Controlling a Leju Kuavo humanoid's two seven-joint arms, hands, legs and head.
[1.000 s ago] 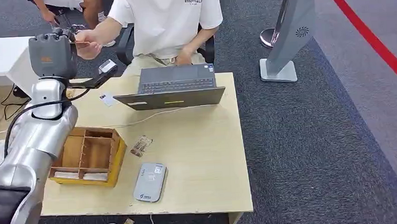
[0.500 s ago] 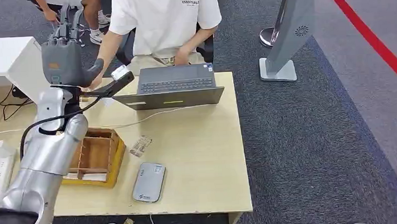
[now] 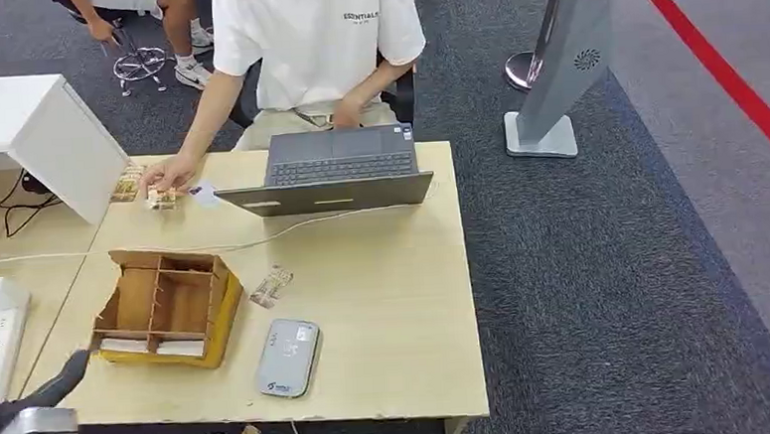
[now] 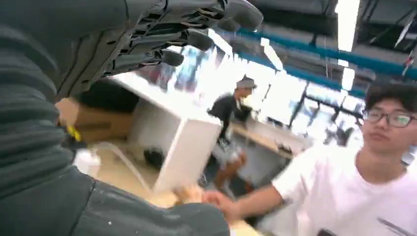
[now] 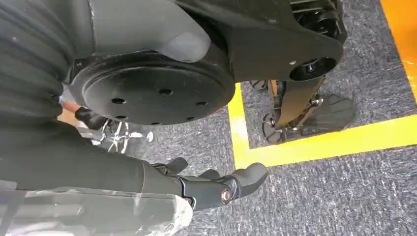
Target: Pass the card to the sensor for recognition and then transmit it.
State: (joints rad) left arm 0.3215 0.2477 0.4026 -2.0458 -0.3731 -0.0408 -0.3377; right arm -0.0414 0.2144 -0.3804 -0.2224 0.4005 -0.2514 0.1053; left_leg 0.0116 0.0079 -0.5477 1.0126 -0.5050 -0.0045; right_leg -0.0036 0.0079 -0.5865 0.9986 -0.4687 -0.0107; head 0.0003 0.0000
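- Person's hand [image 3: 168, 175] is down on the far left of the surface [image 3: 386, 306], right beside the laptop [image 3: 337, 170], fingers on a small card [image 3: 204, 194] lying flat there
- Left robot hand [image 4: 187, 29] fills the near side of the left wrist view, dark fingers spread and nothing between them; in the head view only a dark bit of it pokes in at the lower left corner [image 3: 32, 400], off the near left corner of the surface
- Right robot hand [image 5: 216, 189] hangs low over grey carpet by a yellow floor line, fingers loosely apart, holding nothing
- Grey card reader [image 3: 289, 355] lies near the front edge, just beside the wooden divided box [image 3: 167, 306]; a small wrapped item [image 3: 271, 285] lies between box and laptop cable
- Handling call: the card looks thin, light, stiff and slick, and lying flat it gives little to grab, so a pinch across its short edges, or sliding it to the surface edge first, looks the safer hold
- Too hard a squeeze could flick it away
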